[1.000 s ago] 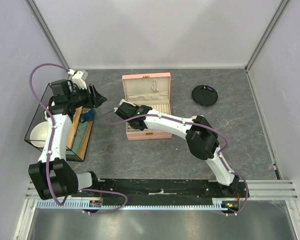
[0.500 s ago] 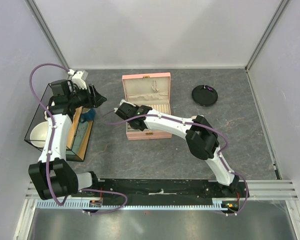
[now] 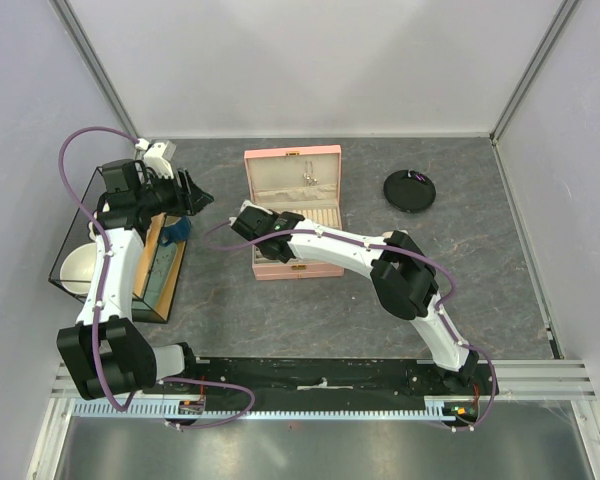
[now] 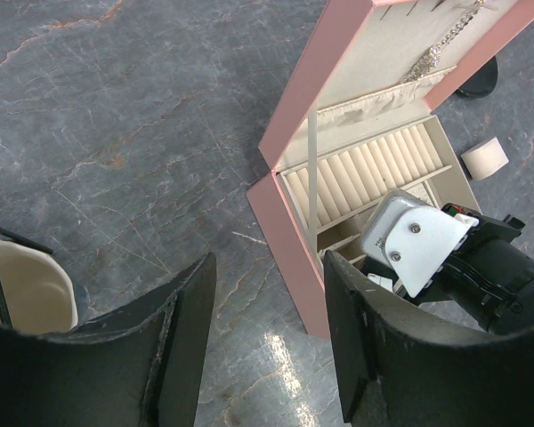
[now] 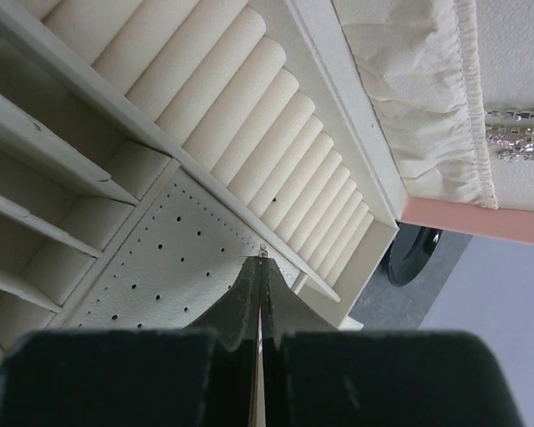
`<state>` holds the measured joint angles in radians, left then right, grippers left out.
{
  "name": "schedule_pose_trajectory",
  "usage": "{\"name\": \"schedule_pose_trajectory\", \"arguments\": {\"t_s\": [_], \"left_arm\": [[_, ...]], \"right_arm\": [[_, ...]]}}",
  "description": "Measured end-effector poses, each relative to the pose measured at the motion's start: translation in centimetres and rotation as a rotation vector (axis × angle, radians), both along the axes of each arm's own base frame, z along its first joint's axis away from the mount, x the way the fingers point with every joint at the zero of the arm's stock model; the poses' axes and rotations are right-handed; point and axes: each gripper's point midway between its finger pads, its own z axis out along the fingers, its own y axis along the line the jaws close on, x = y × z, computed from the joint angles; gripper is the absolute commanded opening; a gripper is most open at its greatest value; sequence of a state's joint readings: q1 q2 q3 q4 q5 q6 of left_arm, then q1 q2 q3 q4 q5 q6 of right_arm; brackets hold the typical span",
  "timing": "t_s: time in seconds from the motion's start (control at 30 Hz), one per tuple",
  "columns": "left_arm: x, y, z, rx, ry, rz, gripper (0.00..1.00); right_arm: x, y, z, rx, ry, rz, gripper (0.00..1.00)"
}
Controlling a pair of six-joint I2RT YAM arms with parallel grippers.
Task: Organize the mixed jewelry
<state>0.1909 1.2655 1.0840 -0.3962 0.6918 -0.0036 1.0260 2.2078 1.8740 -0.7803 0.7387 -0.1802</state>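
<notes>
The open pink jewelry box (image 3: 271,270) stands mid-table; silvery chains (image 3: 308,180) hang in its lid. My right gripper (image 3: 243,222) is inside the box, near its middle. In the right wrist view it (image 5: 263,265) is shut on a tiny silvery earring piece (image 5: 263,253), held just over the perforated panel (image 5: 151,267) beside the ring rolls (image 5: 240,116). A sparkly chain (image 5: 521,138) shows in the lid. My left gripper (image 3: 195,192) is open and empty, above bare table left of the box (image 4: 289,240).
A black wire basket (image 3: 72,225) with a white bowl (image 3: 75,268) stands at the left edge. A round black disc (image 3: 410,190) lies at the back right. A small beige pad (image 4: 485,158) lies beyond the box.
</notes>
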Motion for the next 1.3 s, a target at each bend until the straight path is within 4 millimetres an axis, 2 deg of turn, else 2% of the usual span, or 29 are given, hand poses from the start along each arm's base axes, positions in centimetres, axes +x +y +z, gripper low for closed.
{"name": "schedule_pose_trajectory", "arguments": {"t_s": [1.3], "left_arm": [[-0.07, 0.1, 0.12, -0.01, -0.002, -0.005, 0.59]], "right_arm": [[0.11, 0.18, -0.54, -0.008, 0.003, 0.0, 0.0]]}}
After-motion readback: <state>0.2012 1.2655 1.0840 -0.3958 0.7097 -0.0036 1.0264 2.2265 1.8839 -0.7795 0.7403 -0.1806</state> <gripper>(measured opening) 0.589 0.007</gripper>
